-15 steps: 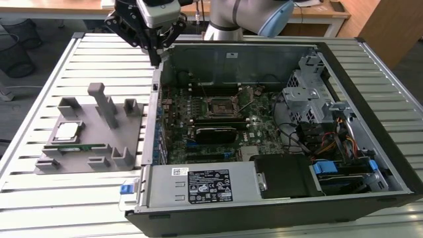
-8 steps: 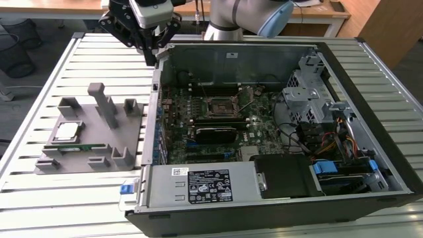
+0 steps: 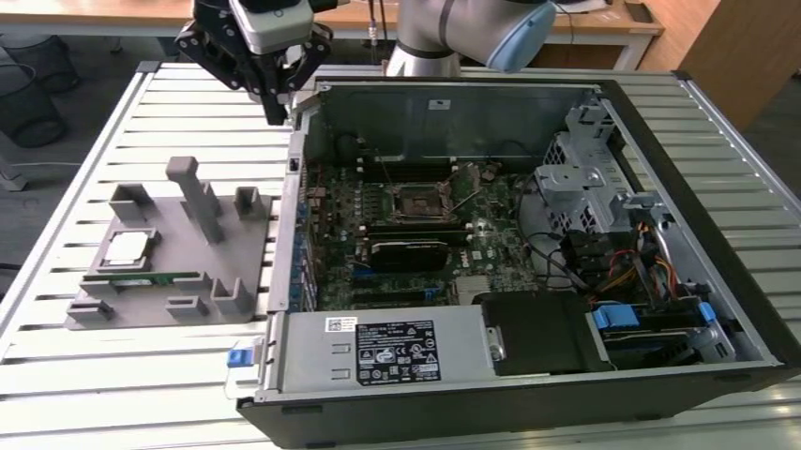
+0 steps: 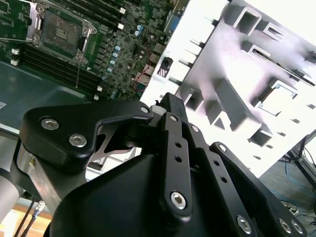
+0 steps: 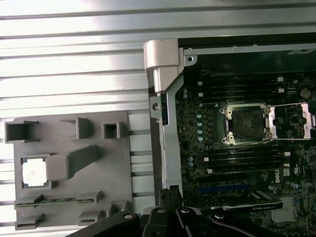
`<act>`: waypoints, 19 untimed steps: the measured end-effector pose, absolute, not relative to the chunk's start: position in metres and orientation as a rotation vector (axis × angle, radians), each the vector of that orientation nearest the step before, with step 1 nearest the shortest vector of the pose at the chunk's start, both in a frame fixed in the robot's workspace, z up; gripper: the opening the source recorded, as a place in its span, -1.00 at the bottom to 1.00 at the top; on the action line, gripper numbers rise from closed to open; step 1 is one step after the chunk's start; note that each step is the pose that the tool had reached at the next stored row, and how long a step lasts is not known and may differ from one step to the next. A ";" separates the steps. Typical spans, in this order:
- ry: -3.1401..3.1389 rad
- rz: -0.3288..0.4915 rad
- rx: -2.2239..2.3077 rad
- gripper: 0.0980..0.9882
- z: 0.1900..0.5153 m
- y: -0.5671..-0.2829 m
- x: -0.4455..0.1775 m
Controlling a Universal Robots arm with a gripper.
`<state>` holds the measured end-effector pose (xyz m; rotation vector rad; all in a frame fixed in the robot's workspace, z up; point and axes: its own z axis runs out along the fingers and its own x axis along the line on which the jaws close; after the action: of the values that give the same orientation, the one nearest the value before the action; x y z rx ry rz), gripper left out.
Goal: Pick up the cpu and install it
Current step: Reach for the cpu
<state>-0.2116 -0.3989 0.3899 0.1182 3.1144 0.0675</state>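
Note:
The cpu (image 3: 129, 248) is a small silvery-white square lying flat in a pocket of the grey holder (image 3: 188, 225) on the table, at the exterior view's left of the open computer case (image 3: 526, 375). In the first wrist view the cpu (image 5: 34, 173) sits in the same pocket. My gripper (image 3: 278, 114) hangs high above the case's far corner on the holder's side, shut and holding nothing, well away from the cpu. The metal-framed motherboard socket (image 3: 419, 200) stands open inside the case, and the socket (image 5: 245, 123) shows its lever raised.
A thin green memory stick (image 3: 141, 279) lies in the holder just nearer than the cpu. Upright grey posts (image 3: 198, 197) rise from the holder. The case walls, drive cage (image 3: 588, 178) and power supply (image 3: 388, 347) surround the board. The slatted table (image 3: 150, 375) lies all around.

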 end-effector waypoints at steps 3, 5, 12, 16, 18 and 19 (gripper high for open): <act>3.114 0.068 0.118 -0.98 0.390 -0.399 -0.215; 3.115 0.068 0.118 -0.98 0.390 -0.399 -0.218; 3.115 0.068 0.118 -0.98 0.389 -0.399 -0.227; 3.115 0.067 0.118 -0.98 0.389 -0.399 -0.232; 3.115 0.068 0.118 -0.98 0.389 -0.399 -0.234; 3.115 0.068 0.118 -0.98 0.389 -0.399 -0.236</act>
<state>-0.2357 -0.3989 0.3888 0.1181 3.1148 0.0676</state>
